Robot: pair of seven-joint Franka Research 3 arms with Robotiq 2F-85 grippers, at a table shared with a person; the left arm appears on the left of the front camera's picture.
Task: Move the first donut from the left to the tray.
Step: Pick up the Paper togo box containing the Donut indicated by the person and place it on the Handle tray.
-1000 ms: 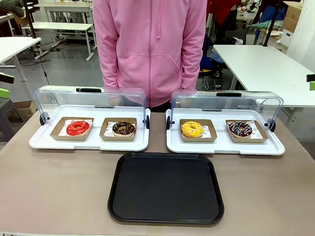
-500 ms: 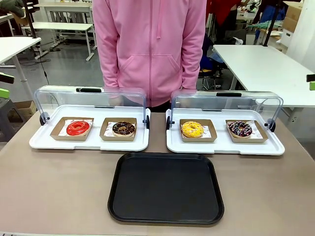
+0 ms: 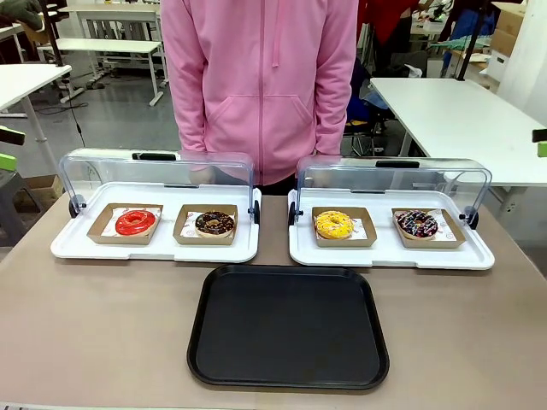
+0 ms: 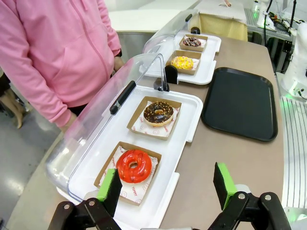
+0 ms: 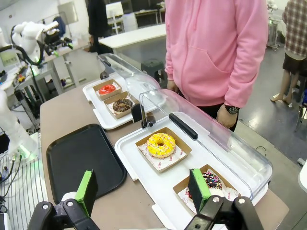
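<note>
Left wrist view — red-glazed donut point(image 4: 133, 166) in its cardboard holder point(image 4: 139, 148)
Left gripper point(image 4: 168, 186) stands spread wide, empty; the donut lies just ahead of its left finger — black tray point(image 4: 240, 103) farther ahead, to the right.

Left claw point(image 4: 167, 184), right claw point(image 5: 143, 186), both spread wide

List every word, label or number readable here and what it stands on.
No text can be read.
Red print on the paper liner under the red donut: too small to read.
Red print on the paper under the yellow donut: too small to read.
Black tray: no markings visible.
</note>
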